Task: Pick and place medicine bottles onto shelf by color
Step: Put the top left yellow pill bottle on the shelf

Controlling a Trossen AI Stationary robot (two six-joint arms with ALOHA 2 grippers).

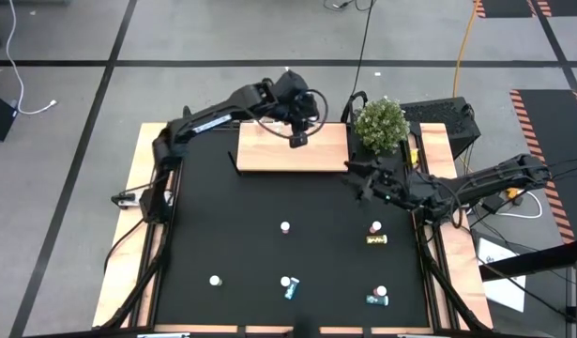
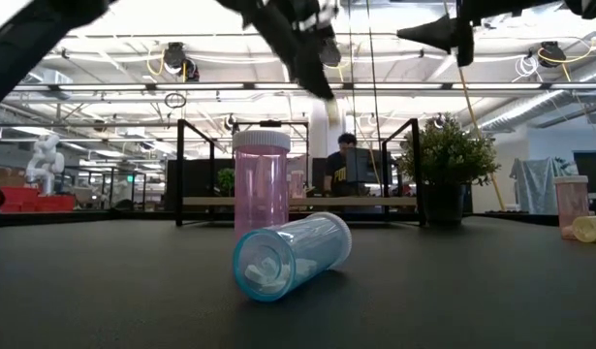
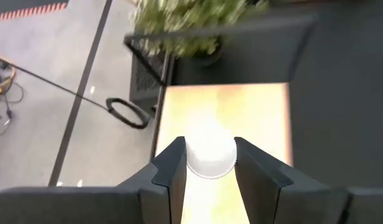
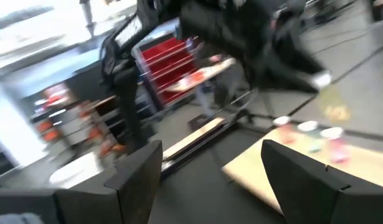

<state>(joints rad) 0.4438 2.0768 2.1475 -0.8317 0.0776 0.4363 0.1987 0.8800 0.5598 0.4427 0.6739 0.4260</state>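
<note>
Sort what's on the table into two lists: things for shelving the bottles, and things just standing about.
Job:
- bottle with white cap held in left gripper over the shelf
- right gripper, open, empty
- bottles left on the mat, e.g. upright pink bottle, lying teal bottle

Standing about:
- potted plant

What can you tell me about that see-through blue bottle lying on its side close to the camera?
The blue bottle is a small clear teal plastic cylinder lying tipped over on the black mat, its round end toward the low camera. White bits show inside. An upright pink bottle with a white cap stands just behind it. Nothing grips it.
</note>
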